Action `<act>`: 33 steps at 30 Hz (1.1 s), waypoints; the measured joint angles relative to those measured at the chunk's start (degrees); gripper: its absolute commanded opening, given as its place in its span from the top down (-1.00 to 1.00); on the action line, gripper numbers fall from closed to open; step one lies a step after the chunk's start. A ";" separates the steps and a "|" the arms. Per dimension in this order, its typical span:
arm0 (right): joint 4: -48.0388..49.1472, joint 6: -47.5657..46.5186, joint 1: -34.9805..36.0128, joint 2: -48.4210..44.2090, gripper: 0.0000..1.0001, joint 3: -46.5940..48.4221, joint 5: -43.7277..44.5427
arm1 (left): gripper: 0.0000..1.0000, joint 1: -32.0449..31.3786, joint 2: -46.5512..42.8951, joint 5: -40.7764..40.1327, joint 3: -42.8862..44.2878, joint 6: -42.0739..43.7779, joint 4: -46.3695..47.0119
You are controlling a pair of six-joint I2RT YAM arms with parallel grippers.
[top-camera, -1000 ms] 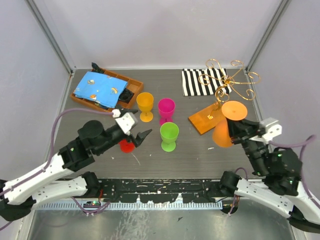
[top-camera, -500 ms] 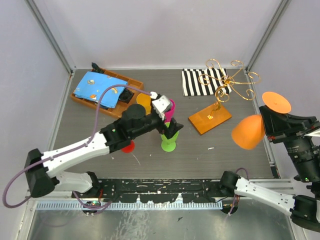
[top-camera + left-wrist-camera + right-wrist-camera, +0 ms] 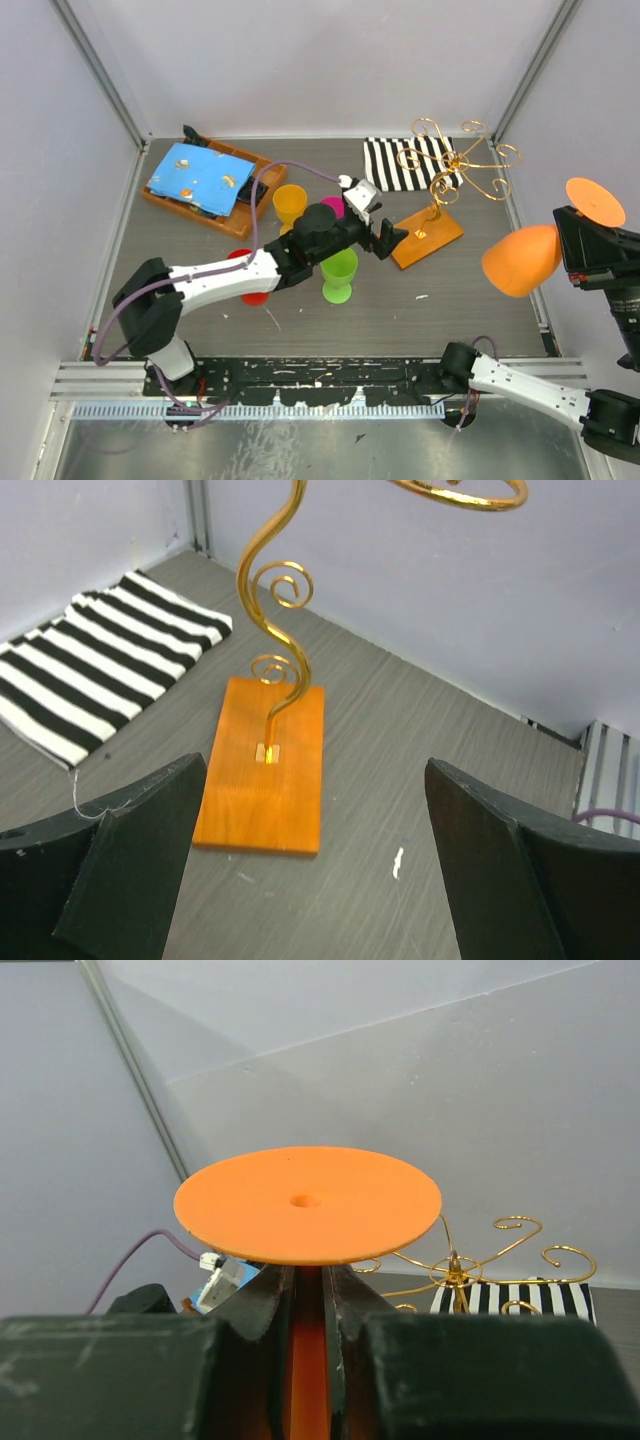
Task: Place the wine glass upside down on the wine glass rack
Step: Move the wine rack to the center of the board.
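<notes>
Right claw [image 3: 310,1280] clamps the glass [image 3: 520,262] by its stem, foot up, inverted for hanging, aloft at the right, well apart from the rack [image 3: 425,235]. Left claw [image 3: 310,768], jaws wide, hovers near the rack's base, probably to steady it.

You have five plastic wine glasses: one orange glass [image 3: 520,262], one yellow glass [image 3: 290,203], one magenta glass [image 3: 336,204], one green glass [image 3: 340,268] and one red glass [image 3: 251,297], half hidden. You also count one gold wire rack [image 3: 430,240], one striped cloth [image 3: 392,165] and one wooden tray [image 3: 200,213] bearing one blue cloth [image 3: 195,172].
</notes>
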 measured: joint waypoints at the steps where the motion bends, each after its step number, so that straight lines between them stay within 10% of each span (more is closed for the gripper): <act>1: 0.07 0.02 0.00 -0.22 0.99 0.00 -0.09 | -0.96 0.00 1.22 -0.04 0.15 0.22 2.21; 17: -0.15 1.33 0.00 -2.08 0.99 -0.17 -1.27 | -0.97 7.37 18.60 11.85 7.13 -2.95 28.24; 33: -0.37 1.79 0.00 -3.54 0.99 -1.75 -1.33 | -0.95 20.44 25.16 42.95 24.02 -13.55 26.97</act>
